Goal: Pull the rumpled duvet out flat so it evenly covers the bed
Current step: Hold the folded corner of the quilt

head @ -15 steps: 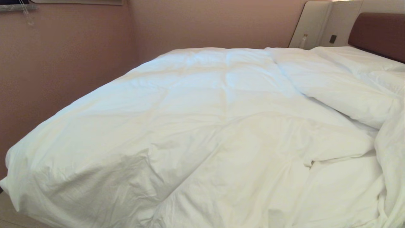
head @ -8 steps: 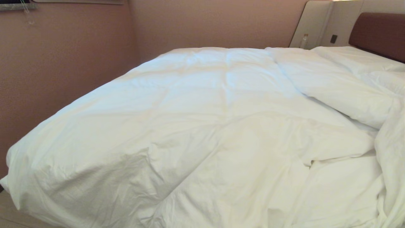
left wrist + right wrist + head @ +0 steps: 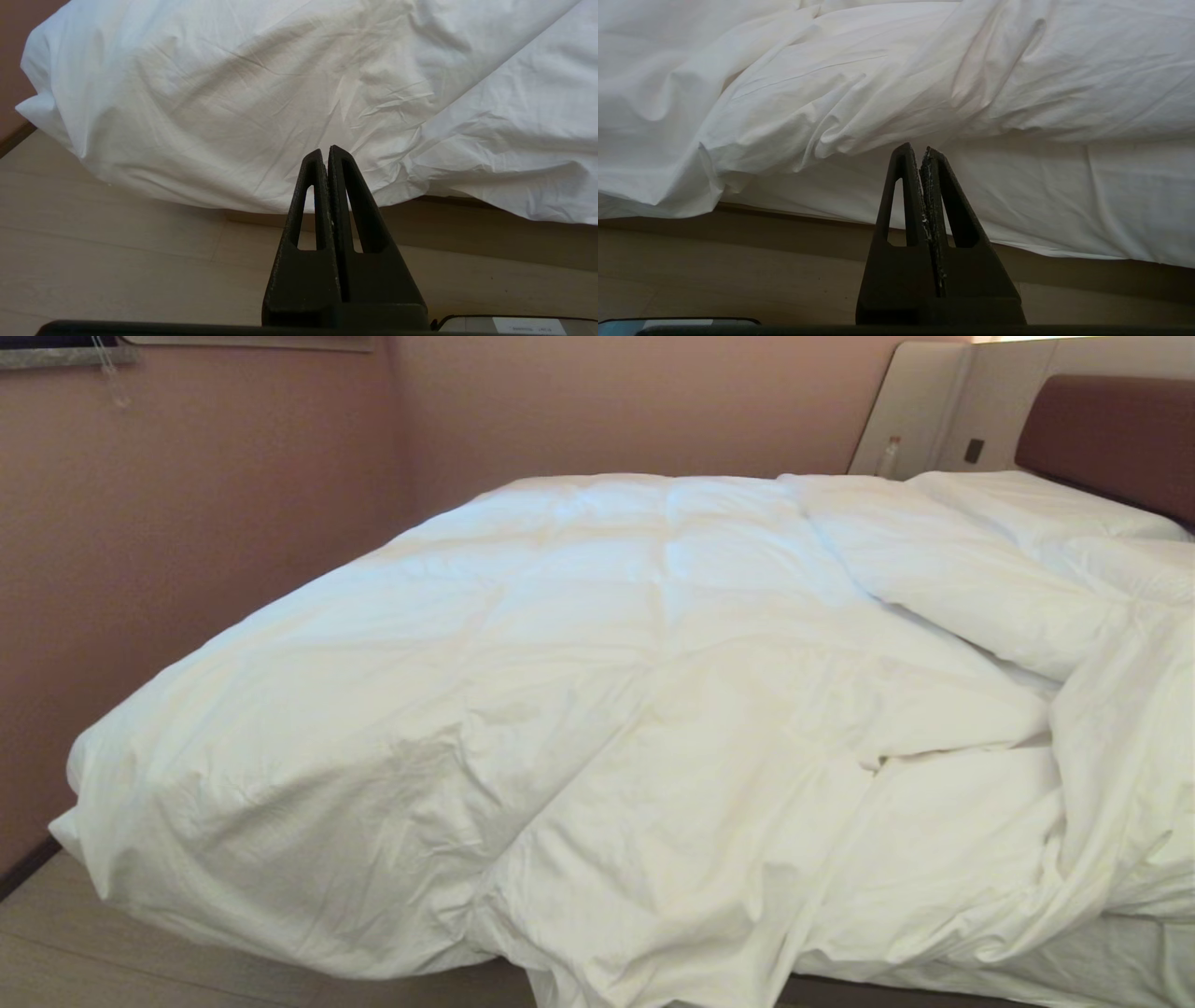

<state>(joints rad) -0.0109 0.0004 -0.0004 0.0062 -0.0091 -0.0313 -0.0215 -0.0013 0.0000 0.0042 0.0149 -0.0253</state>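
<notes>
The puffy white duvet (image 3: 579,672) lies over most of the bed, whose brown headboard (image 3: 1111,439) is at the far right. Its near edge hangs off the long side in creases, and its right part is bunched and folded (image 3: 1111,756). Neither gripper shows in the head view. In the left wrist view my left gripper (image 3: 325,151) is shut and empty, short of the duvet's hanging corner (image 3: 210,102) and above the floor. My right gripper (image 3: 917,150) is shut and empty too, in front of the rumpled duvet edge (image 3: 831,102) and the thin sheet (image 3: 1064,200) below it.
A pink wall (image 3: 187,523) runs close along the bed's left side. Pale wood floor (image 3: 56,943) lies before the long side. White pillows (image 3: 1027,509) sit by the headboard. A small bottle (image 3: 888,453) stands by the beige panel (image 3: 920,401).
The whole head view has shifted: the bed sits farther off and more floor shows at the bottom, so the camera has moved. The duvet itself lies as before.
</notes>
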